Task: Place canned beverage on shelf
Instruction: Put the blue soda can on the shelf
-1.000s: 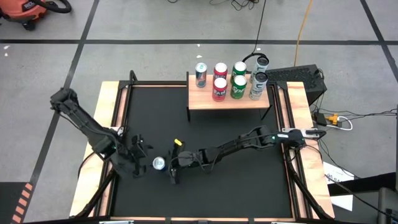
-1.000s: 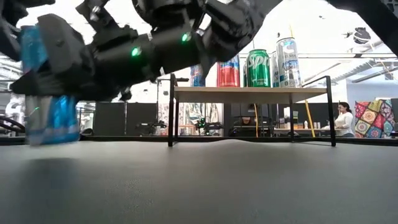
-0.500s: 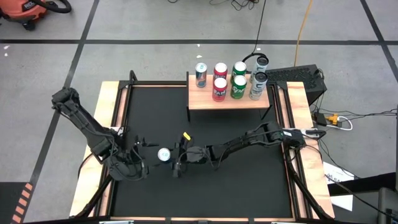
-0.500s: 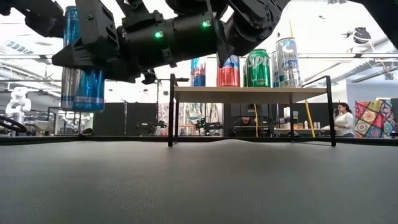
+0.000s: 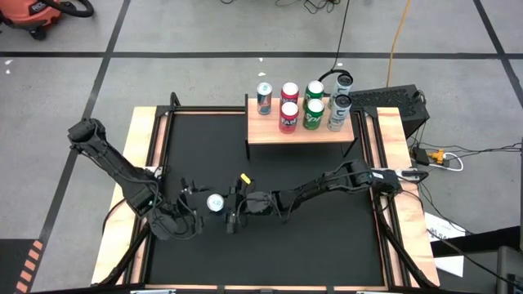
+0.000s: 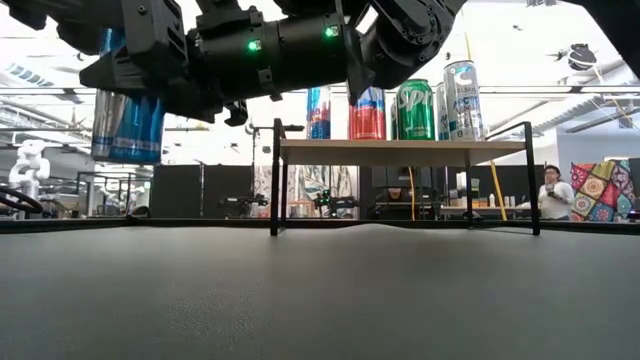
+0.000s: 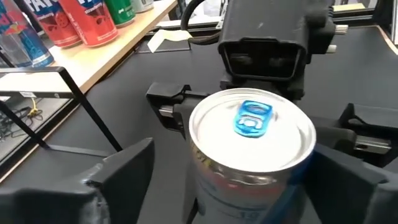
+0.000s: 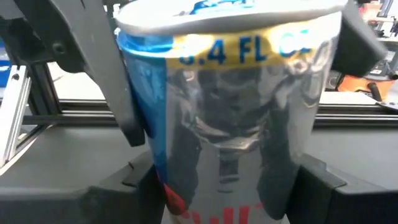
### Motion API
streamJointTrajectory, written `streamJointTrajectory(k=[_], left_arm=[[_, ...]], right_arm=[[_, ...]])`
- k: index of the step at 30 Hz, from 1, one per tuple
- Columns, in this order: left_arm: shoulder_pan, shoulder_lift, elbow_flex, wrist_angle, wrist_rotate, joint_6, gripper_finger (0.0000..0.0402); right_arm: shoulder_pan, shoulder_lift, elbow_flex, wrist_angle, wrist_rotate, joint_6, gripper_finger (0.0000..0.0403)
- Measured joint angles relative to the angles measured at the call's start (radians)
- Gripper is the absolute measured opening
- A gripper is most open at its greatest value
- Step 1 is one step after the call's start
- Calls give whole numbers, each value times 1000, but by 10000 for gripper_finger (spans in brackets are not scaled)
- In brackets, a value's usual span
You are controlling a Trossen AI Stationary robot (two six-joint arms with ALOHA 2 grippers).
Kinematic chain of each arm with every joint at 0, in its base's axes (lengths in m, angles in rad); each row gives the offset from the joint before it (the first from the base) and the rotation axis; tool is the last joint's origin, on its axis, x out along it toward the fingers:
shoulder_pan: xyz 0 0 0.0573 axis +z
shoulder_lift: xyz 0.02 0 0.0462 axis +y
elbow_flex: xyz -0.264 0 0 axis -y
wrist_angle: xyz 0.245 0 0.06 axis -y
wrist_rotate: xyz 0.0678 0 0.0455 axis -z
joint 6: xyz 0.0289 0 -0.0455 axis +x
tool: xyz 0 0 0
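Can (image 5: pixel 216 203), silver-blue, sits upright in my right gripper (image 5: pixel 227 210), jaws clenched on it, nr table's (image 5: pixel 327 245) front-left part. L gripper (image 5: pixel 189 214) just beside, jaws released.

Low view: can (image 6: pixel 125 115) hangs clear above table; shelf (image 6: pixel 400 150) far back w/ other cans (image 6: pixel 418 108).

L wrist: can top (image 7: pixel 252 127), blue tab, btw my fingers (image 7: pixel 118 180), not touching.

R wrist: can (image 8: pixel 227 106) gripped.

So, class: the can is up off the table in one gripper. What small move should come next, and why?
Probably close the left gripper on the blue and silver can and let the right one release it, staying high. The right gripper holds it clear of the table, the left gripper stands open beside it, and seven cans already sit along the shelf's back, so its bare front strip looks the likeliest landing spot.
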Motion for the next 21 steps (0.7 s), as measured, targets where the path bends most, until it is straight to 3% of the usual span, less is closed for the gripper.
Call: streamJointTrajectory(k=[11,21], left_arm=[[18,-7,-1,0,2,29,204],[164,-149,27,36,37,283,211]], right_arm=[[-10,-7,3,-65,6,19,243],[-5,-268,0,-791,70,105,295]])
